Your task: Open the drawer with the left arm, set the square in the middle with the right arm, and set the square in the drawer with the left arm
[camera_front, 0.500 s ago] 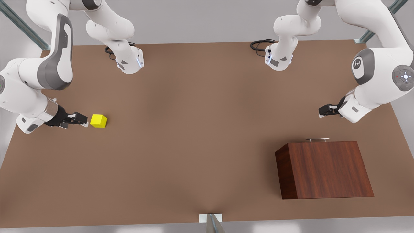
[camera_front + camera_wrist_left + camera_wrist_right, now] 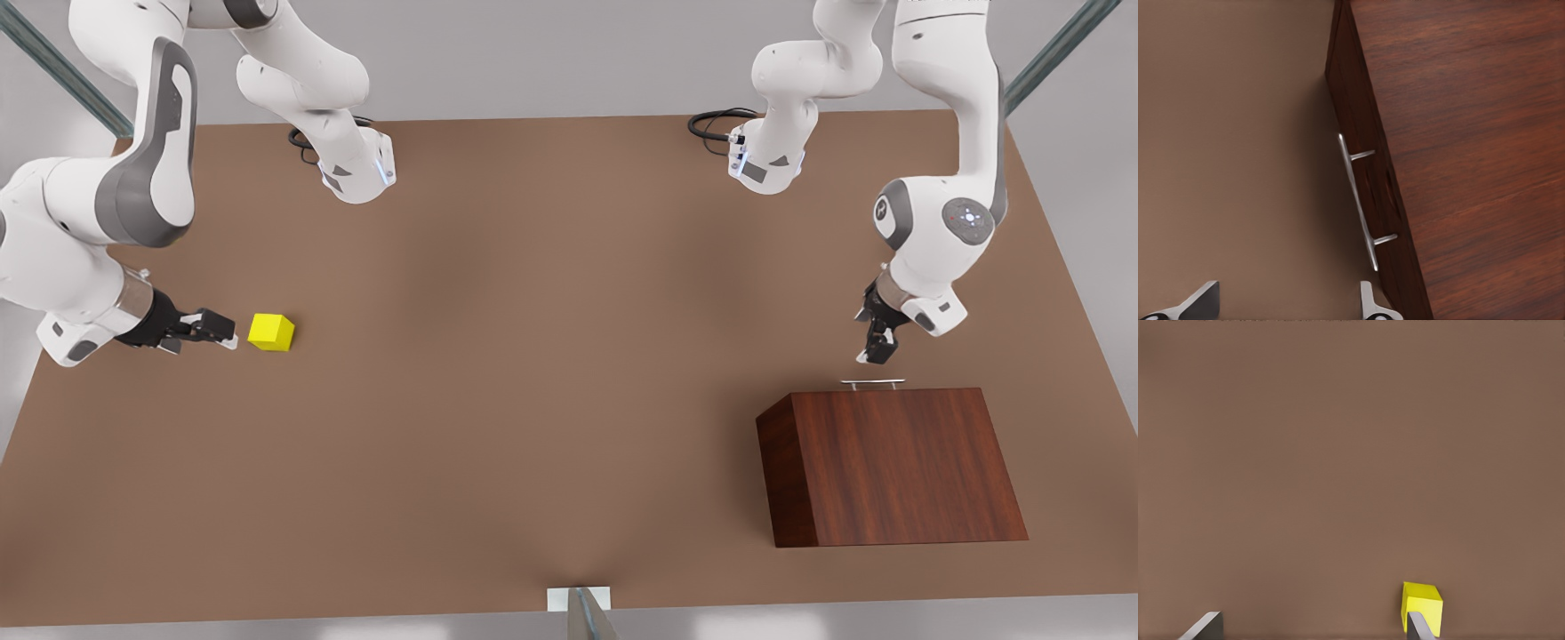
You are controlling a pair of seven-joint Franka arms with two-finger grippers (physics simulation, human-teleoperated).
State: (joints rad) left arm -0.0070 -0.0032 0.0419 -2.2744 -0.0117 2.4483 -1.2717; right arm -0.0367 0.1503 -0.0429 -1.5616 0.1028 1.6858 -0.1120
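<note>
Left hand [image 2: 876, 348] hovers spread wide just beside the closed drawer's handle [image 2: 873, 383]. Right hand [image 2: 216, 328], fingers parted and empty, sits just beside the square [image 2: 271, 332] on the desk [image 2: 551, 356].

Two white robot arms are working over one brown table [image 2: 533, 400], each carrying one black gripper: the left gripper [image 2: 876, 354] and the right gripper [image 2: 227, 336]. One wooden cabinet [image 2: 898, 467] is sitting there with one silver handle [image 2: 873, 383], and one yellow cube [image 2: 271, 332] is lying on the table.
</note>
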